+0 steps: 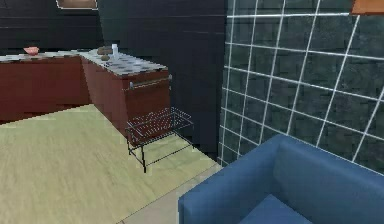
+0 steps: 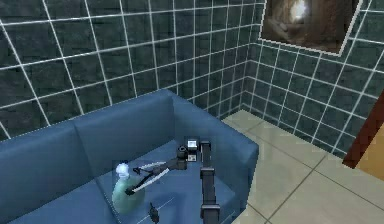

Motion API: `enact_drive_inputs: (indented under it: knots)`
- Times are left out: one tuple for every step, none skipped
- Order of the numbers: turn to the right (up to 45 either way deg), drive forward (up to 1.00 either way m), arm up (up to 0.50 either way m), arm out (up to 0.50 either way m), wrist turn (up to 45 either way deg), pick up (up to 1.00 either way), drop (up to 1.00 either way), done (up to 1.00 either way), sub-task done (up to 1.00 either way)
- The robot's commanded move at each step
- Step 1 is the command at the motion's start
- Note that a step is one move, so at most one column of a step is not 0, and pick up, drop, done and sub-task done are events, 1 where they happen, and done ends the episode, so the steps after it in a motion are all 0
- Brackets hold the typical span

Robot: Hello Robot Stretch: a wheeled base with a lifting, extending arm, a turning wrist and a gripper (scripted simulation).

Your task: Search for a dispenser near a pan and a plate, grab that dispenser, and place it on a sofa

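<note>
Forward view: open yellowish floor [image 1: 60,160] at left and centre, bounded behind by a red-brown corner worktop [image 1: 125,68] and at right by a dark tiled wall [image 1: 300,70]. Near the worktop's end, a wire basket [image 1: 158,125] on thin legs, contents not discernible. Corner of a blue sofa [image 1: 290,190] at lower right. Arm side view: sofa backed against the tiled wall, pale floor tiles [image 2: 300,170] free at right, framed picture [image 2: 305,22] above. Dark arm [image 2: 208,190] extended over the seat; jaws at a dispenser [image 2: 122,185], pale green and translucent with a lighter top, at the seat's front part. Grasping or released: cannot tell. On the worktop, a small reddish bowl [image 1: 32,50], contents too small to tell.
</note>
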Motion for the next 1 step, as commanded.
enact_drive_inputs:
  knots:
    - [0.0,0.00,-0.32,0.00,0.0,0.00,0.00,0.00,0.00]
